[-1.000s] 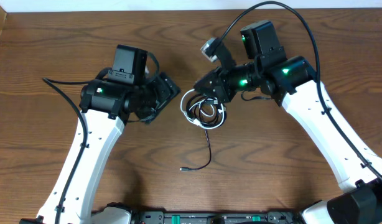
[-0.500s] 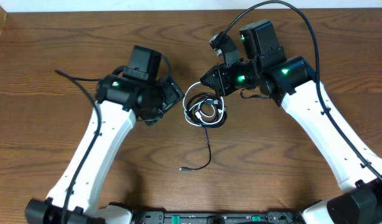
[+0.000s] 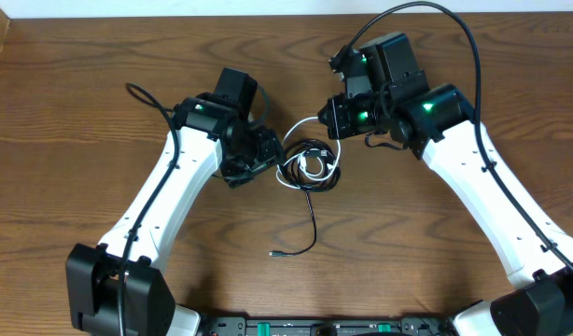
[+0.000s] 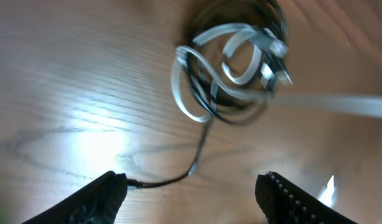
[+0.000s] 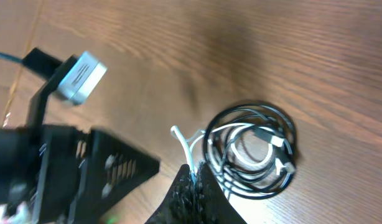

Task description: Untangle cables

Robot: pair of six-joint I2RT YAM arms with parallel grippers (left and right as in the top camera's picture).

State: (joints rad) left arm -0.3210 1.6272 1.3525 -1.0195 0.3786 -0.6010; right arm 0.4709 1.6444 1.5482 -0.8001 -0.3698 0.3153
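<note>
Rightward we have swung our left arm since earlier; the left end effector stands spread just beside the cables, coiled on the counter. Our right end effector is pressed together, pinching the white cable

I'm looking down at what reads as a robotics lab bench, not a home or a shop. Two white-and-black robot arms, the left arm and the right arm, reach in from the near edge of a brown wood-grain table, where a black equipment rail sits. Green status lights glow on the right arm's joints, and thick black wiring loops off it. A small tangle of thin cables lies between the arms. A pale strip runs along the far edge.
</note>
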